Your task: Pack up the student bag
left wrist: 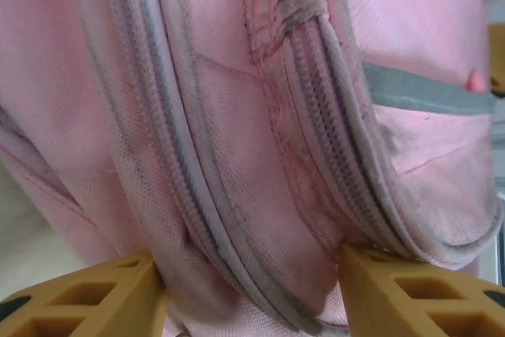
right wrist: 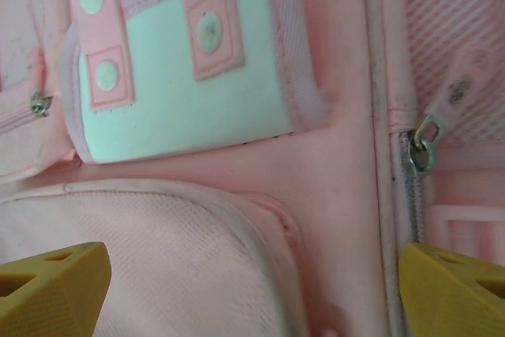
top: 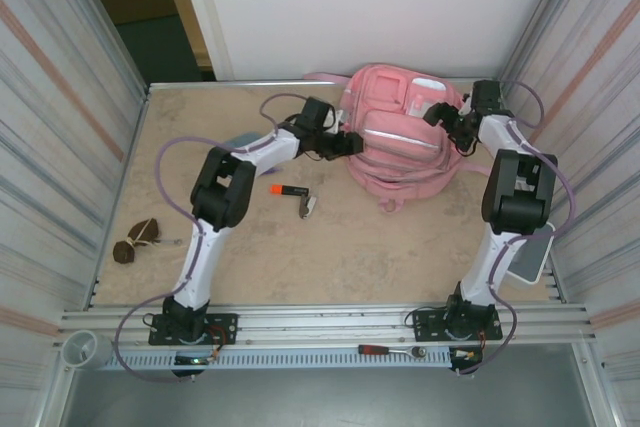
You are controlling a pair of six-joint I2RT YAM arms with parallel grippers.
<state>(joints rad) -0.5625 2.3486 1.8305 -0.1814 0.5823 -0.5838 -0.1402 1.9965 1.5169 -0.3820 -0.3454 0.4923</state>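
The student bag (top: 400, 162) is a large pink backpack lying flat at the back right of the table. My left gripper (top: 350, 143) is at the bag's left edge. In the left wrist view, a bulging fold of pink fabric with zip seams (left wrist: 260, 116) fills the gap of the left gripper (left wrist: 252, 293), and both yellow fingers (left wrist: 87, 301) press against it. My right gripper (top: 441, 113) hovers over the bag's upper right. In its wrist view the right gripper (right wrist: 252, 293) stands wide open above the front pocket (right wrist: 158, 258), below a pale patch (right wrist: 181, 92) and next to a metal zip pull (right wrist: 422, 147).
An orange marker (top: 288, 190) and a small silver item (top: 308, 205) lie on the table left of the bag. A brown rounded two-part item tied with pale string sits near the left wall. A pale flat tablet-like item (top: 530, 257) rests by the right arm. A red-handled tool (top: 390, 351) lies on the front rail.
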